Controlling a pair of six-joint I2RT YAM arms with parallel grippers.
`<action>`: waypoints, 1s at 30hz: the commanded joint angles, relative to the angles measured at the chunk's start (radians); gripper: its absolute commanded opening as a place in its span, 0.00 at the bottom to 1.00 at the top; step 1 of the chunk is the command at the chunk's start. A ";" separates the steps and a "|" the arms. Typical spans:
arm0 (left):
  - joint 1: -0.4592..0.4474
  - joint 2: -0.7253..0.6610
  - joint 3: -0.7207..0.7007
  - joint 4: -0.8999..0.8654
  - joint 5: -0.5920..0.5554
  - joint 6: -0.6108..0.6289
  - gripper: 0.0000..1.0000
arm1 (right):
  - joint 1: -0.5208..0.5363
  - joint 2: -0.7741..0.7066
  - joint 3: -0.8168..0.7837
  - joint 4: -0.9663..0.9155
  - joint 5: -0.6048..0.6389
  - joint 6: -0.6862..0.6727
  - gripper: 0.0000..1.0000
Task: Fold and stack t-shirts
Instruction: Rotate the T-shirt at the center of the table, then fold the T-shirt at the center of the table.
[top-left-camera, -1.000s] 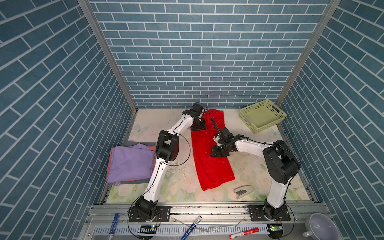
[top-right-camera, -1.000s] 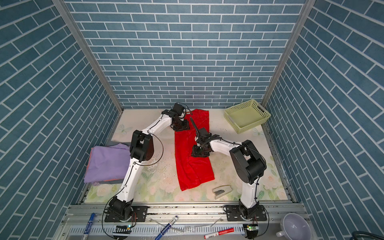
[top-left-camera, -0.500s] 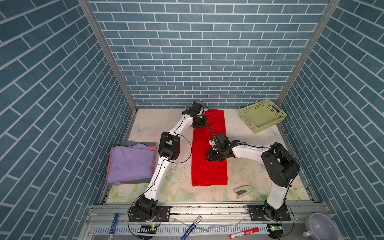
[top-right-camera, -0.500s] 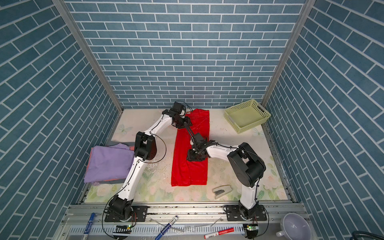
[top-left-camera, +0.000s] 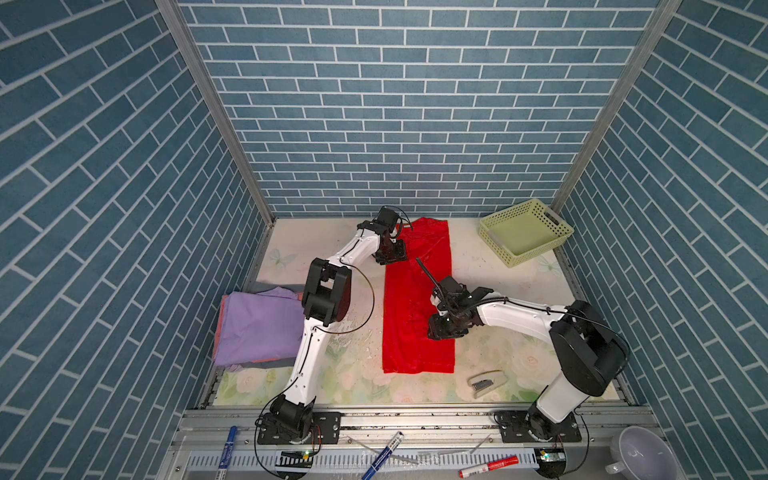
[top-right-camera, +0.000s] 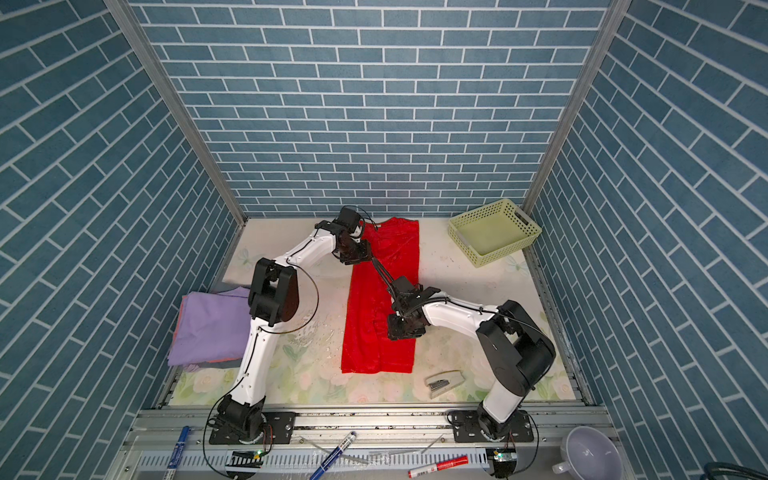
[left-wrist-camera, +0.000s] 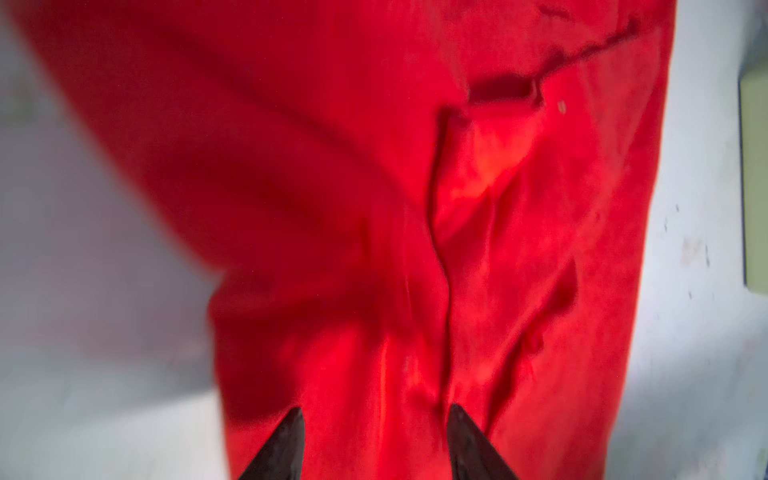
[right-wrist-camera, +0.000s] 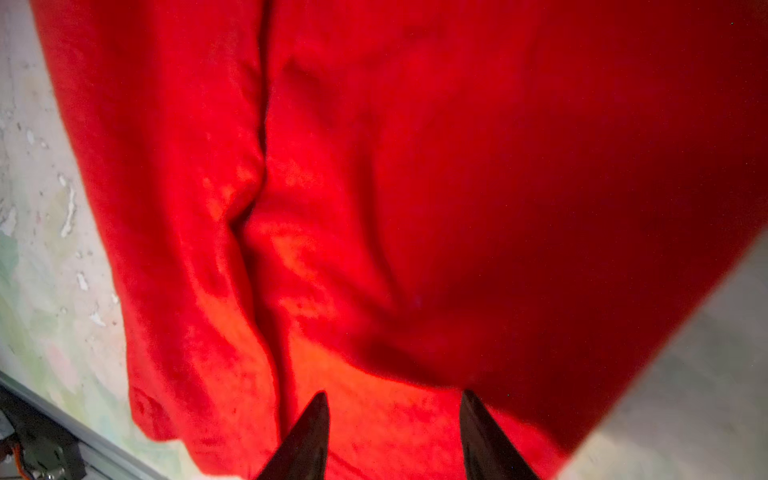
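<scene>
Lying as a long folded strip on the tabletop (top-left-camera: 498, 266), the bright red soft cloth t-shirt (top-left-camera: 405, 332) looks light and limp, best pinched at its end corners; left claw (left-wrist-camera: 374, 440) and right claw (right-wrist-camera: 395, 432) stand part-open over it, empty.

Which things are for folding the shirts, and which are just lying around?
For the job: red t-shirt, pile of folded t-shirts.
Just lying about: yellow-green basket, stapler, red marker, blue pens, grey cup.
</scene>
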 joint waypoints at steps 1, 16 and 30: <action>-0.034 -0.219 -0.169 0.004 -0.018 0.011 0.57 | -0.012 -0.132 -0.026 -0.105 0.007 -0.060 0.53; -0.242 -1.086 -1.288 0.130 -0.033 -0.409 0.58 | -0.040 -0.423 -0.336 -0.009 -0.287 0.100 0.61; -0.375 -1.067 -1.491 0.360 0.050 -0.548 0.58 | -0.044 -0.351 -0.531 0.312 -0.330 0.352 0.64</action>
